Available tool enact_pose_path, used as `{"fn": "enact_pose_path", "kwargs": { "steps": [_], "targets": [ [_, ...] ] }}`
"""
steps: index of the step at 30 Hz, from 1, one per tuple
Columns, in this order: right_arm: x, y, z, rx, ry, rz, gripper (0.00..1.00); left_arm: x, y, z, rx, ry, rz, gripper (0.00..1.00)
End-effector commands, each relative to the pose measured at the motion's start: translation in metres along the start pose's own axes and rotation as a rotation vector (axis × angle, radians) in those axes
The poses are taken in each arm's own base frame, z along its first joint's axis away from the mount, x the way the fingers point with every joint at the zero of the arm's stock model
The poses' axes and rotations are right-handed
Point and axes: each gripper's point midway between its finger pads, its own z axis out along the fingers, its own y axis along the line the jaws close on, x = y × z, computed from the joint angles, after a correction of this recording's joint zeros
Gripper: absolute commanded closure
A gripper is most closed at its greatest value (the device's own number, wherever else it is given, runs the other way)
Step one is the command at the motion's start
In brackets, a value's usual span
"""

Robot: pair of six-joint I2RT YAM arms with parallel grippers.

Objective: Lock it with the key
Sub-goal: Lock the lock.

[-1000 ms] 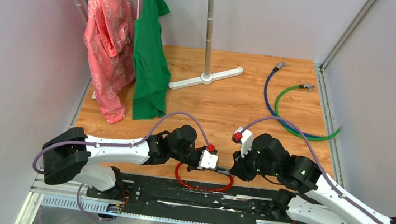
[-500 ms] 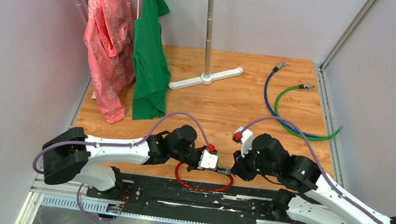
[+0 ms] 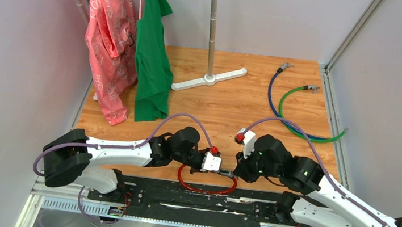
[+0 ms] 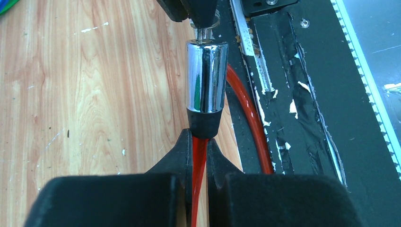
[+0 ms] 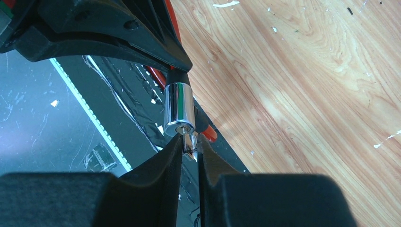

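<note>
In the left wrist view my left gripper [image 4: 198,139] is shut on a red cable [image 4: 198,161], just behind the black collar of its chrome lock cylinder [image 4: 206,75]. The right wrist view shows the cylinder's face [image 5: 178,109] with the small silvery key [image 5: 191,144] sticking out of its keyhole. My right gripper [image 5: 189,141] is shut on that key. From above, the two grippers [image 3: 220,169] [image 3: 235,173] meet tip to tip over the table's near edge, with the lock [image 3: 227,172] between them. The red cable's loop [image 3: 204,190] hangs below.
A blue cable [image 3: 271,96] and a green cable [image 3: 296,110] lie coiled at the far right. A garment stand's white base [image 3: 209,79] sits at the back middle, with pink [image 3: 109,46] and green [image 3: 152,56] clothes hanging at the back left. A black base plate [image 3: 177,199] runs along the near edge.
My right gripper has closed a little on the key. The left arm and the red cable have not moved.
</note>
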Motion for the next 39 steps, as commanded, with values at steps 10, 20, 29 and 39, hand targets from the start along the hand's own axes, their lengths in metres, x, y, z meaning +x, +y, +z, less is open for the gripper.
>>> {"fn": "enact_pose_path", "kwargs": {
  "steps": [10,20,29,39],
  "targets": [
    [0.001,0.003,-0.005,-0.010,-0.018,-0.016,0.83,0.042,-0.044,-0.006,0.146,0.141,-0.119,1.00],
    [-0.014,-0.005,-0.018,0.054,-0.087,0.016,0.76,0.041,-0.043,-0.006,0.143,0.138,-0.113,1.00],
    [-0.035,-0.008,-0.040,0.102,-0.268,0.299,0.58,0.041,-0.042,-0.005,0.148,0.145,-0.108,1.00],
    [-0.011,0.024,-0.037,-0.069,-0.213,0.765,0.53,0.040,-0.042,-0.005,0.147,0.139,-0.109,1.00]
  ]
}}
